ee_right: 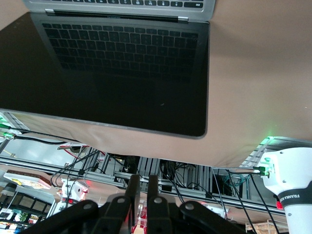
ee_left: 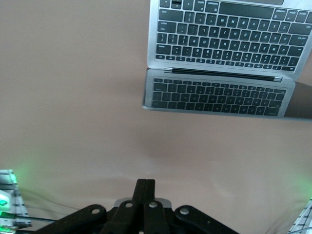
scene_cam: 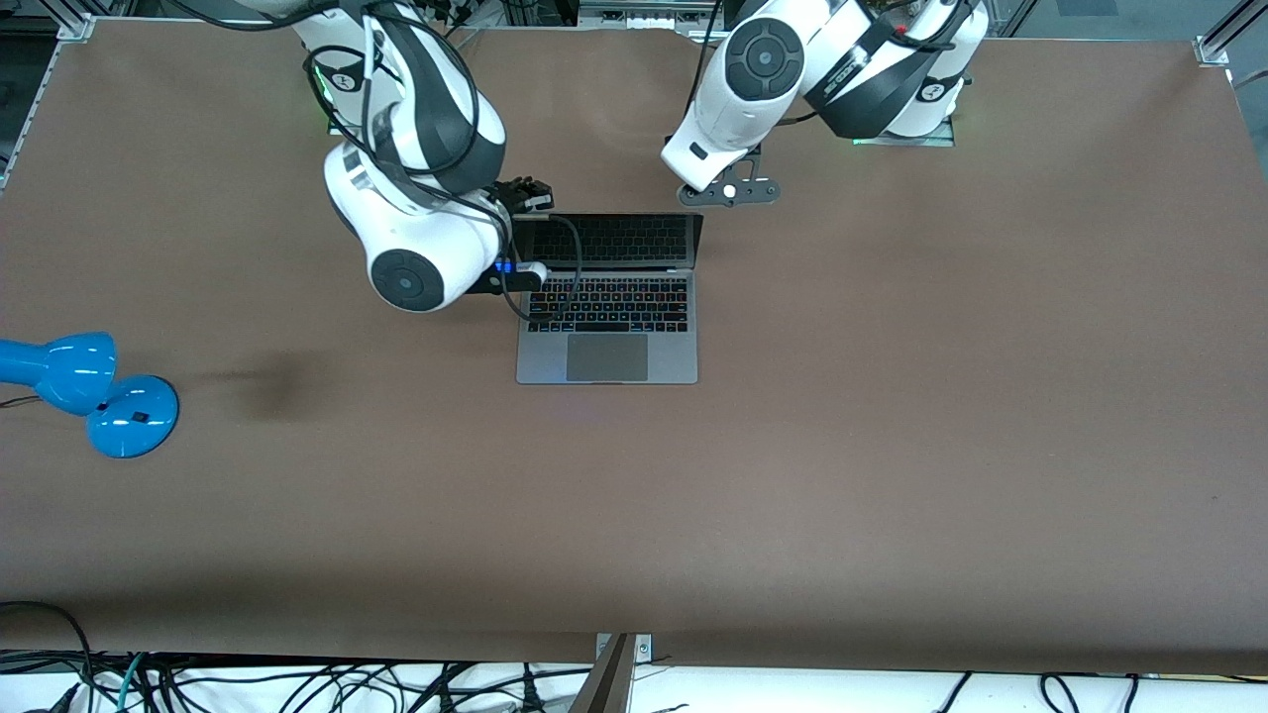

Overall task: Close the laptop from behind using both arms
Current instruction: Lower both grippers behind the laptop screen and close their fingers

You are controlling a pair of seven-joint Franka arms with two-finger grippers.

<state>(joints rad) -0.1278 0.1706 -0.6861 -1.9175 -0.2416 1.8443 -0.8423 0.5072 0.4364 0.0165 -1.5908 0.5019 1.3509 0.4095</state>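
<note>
At the camera's end of the table (scene_cam: 892, 446) the brown top lies bare. The first thing up from it is a blue lamp (scene_cam: 99, 396), out at nine o'clock from the laptop (scene_cam: 606, 337) and well apart from it, toward the right arm's end.

The laptop sits mid-table, open, with its trackpad toward the front camera and its dark screen standing up, mirroring the keys.

The right arm bends low at ten o'clock of the laptop. Its wrist and a looping black cable cover that corner of the keyboard and screen from you. The right gripper (scene_cam: 525, 193) hangs at eleven o'clock, by the screen's top corner. The left gripper (scene_cam: 728, 190) hangs over the table at one o'clock, just off the other top corner.

The wrist views give you the fingers. The left gripper (ee_left: 145, 187) is pressed together on nothing and faces the screen across bare table. The right gripper (ee_right: 144, 181) is drawn in to a thin slit, empty, with the screen spread wide above it.
</note>
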